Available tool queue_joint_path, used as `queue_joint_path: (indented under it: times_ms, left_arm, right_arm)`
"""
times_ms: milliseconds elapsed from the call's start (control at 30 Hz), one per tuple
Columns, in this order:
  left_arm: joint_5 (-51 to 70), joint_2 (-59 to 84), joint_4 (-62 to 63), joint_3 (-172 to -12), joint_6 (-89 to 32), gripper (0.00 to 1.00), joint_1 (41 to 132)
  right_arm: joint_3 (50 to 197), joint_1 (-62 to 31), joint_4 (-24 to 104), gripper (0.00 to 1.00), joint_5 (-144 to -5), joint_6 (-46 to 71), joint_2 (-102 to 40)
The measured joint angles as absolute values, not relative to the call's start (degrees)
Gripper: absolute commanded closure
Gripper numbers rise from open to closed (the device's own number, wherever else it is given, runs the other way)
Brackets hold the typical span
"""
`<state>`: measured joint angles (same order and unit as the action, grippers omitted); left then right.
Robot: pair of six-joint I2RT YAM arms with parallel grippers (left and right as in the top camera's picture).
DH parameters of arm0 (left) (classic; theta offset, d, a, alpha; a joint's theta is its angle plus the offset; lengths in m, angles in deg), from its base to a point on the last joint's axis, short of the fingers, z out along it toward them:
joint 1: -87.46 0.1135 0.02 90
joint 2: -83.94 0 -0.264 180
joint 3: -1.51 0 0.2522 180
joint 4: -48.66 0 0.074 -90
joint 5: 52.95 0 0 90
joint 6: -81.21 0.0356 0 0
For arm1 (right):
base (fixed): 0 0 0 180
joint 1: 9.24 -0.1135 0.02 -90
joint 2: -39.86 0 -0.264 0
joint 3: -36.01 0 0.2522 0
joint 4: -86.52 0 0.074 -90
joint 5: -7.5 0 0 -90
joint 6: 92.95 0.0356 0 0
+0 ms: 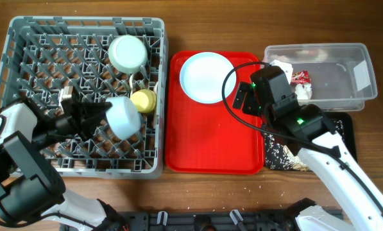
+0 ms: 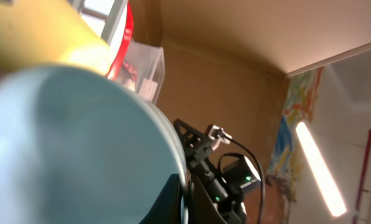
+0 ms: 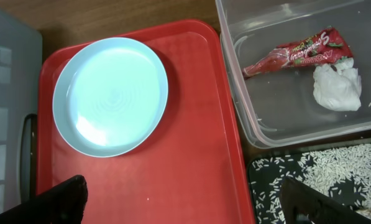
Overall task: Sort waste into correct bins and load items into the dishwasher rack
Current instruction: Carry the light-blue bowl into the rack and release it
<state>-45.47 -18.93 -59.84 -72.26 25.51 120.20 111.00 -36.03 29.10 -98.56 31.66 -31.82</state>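
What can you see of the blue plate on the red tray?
The plate is round, pale blue and glossy, perhaps hard plastic, with a low raised rim and faint rings at its centre. It looks clean and empty, lying flat, right side up, on the red tray near its far end. Only the tray touches it.

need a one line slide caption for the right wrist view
Pale blue plate on red tray; wrapper and tissue in clear tub.

Wooden table (image 1: 210, 25) carries grey rack (image 1: 24, 38), red tray (image 1: 210, 141), clear tub (image 1: 319, 49), black tray (image 1: 347, 125).
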Motion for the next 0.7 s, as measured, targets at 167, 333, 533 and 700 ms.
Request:
queue_joint_path:
  times_ms: [167, 333, 533, 700]
  left_arm:
    - [-42.91, -18.93, -60.17, -72.09, 30.43, 0.96, 119.12]
    - [-41.28, -18.93, -57.42, -71.98, 31.46, 0.7, 122.12]
    - [-40.79, -18.93, -58.05, -72.17, 31.92, 0.42, 130.1]
    - [-40.82, -18.87, -61.53, -78.4, 31.39, 0.01, 133.88]
  right_arm:
    - [111.0, -36.03, 29.1, 0.0, -98.56, 31.66, -31.82]
    - [111.0, -36.03, 29.1, 0.0, -98.56, 31.66, -31.82]
    - [111.0, -36.03, 29.1, 0.0, -98.56, 31.66, -31.82]
    - [111.0, -36.03, 29.13, 0.0, -98.56, 31.66, -31.82]
